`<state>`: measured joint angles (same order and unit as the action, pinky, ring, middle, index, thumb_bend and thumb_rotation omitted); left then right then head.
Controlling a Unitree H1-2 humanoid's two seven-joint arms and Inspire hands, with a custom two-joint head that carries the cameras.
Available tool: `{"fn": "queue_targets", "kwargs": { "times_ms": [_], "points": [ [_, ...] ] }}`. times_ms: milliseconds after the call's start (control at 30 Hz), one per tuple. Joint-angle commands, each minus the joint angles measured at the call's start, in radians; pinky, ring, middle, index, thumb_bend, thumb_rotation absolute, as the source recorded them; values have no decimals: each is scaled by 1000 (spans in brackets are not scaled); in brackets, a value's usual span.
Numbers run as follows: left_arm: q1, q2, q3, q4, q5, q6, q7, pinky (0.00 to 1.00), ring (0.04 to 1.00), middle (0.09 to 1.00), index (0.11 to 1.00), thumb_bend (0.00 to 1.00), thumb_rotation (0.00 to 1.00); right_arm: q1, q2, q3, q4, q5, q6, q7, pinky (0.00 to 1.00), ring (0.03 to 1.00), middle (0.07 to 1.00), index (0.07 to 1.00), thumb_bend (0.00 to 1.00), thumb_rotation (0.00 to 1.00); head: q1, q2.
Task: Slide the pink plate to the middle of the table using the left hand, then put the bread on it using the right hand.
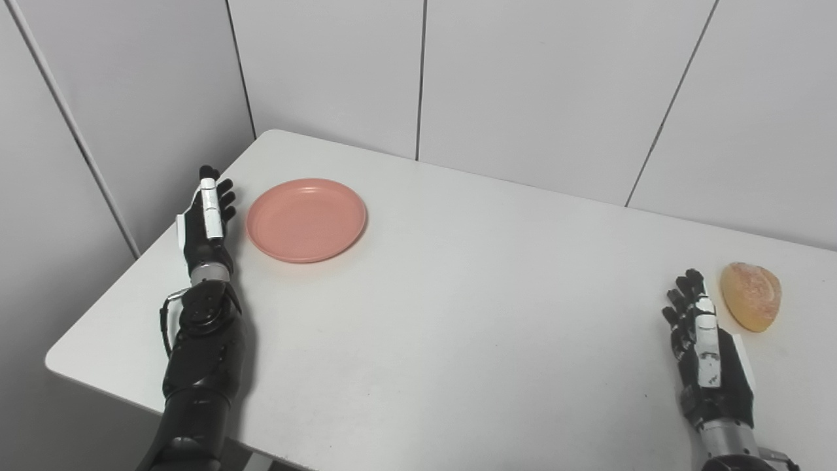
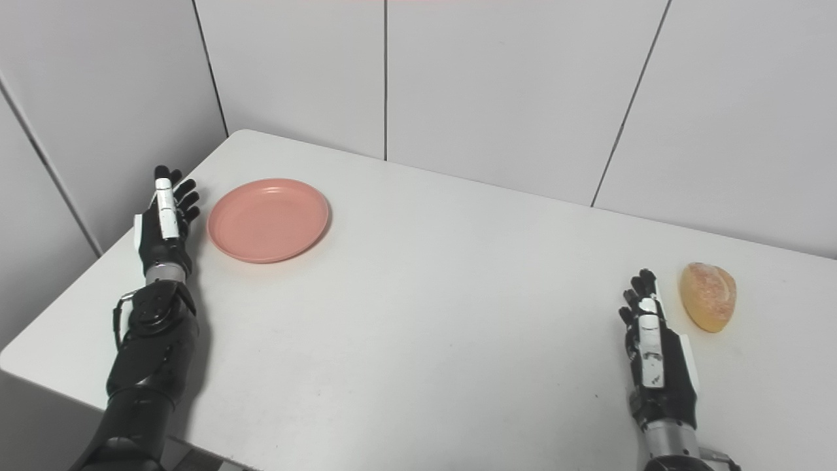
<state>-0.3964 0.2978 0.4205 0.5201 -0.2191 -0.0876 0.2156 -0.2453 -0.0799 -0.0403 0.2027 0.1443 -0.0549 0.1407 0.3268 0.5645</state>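
Observation:
A pink plate (image 1: 306, 219) lies empty on the white table (image 1: 458, 314) at the far left. My left hand (image 1: 207, 219) stands on edge just left of the plate, fingers straight and apart, a small gap from its rim. A golden bread roll (image 1: 751, 295) lies at the right side. My right hand (image 1: 703, 347) rests open beside it, just left of and nearer than the roll, not touching it. Both hands hold nothing.
Grey wall panels (image 1: 523, 85) stand close behind the table and along its left side. The table's left edge (image 1: 98, 307) runs just beside my left forearm (image 1: 199, 366).

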Motion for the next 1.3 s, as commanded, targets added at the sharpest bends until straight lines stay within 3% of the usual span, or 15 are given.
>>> {"fn": "queue_targets", "kwargs": {
  "times_ms": [0, 767, 1267],
  "points": [
    [-46, 10, -19, 3, -4, -22, -30, 882, 874, 858, 849, 775, 1000, 7, 1, -3, -14, 3, -27, 1, 1000, 1000, 1000, 1000, 752, 979, 0, 1],
    [-79, -32, -98, 5, -23, 18, -88, 884, 884, 870, 869, 774, 1000, 9, 3, -3, -27, 3, -15, -3, 1000, 1000, 1000, 1000, 760, 969, -8, 13],
    [-74, -53, -150, -49, -20, 48, -117, 898, 892, 869, 867, 749, 1000, 1, 7, 0, -20, 9, -9, -3, 1000, 1000, 1000, 1000, 783, 957, -16, 14]
  ]
}}
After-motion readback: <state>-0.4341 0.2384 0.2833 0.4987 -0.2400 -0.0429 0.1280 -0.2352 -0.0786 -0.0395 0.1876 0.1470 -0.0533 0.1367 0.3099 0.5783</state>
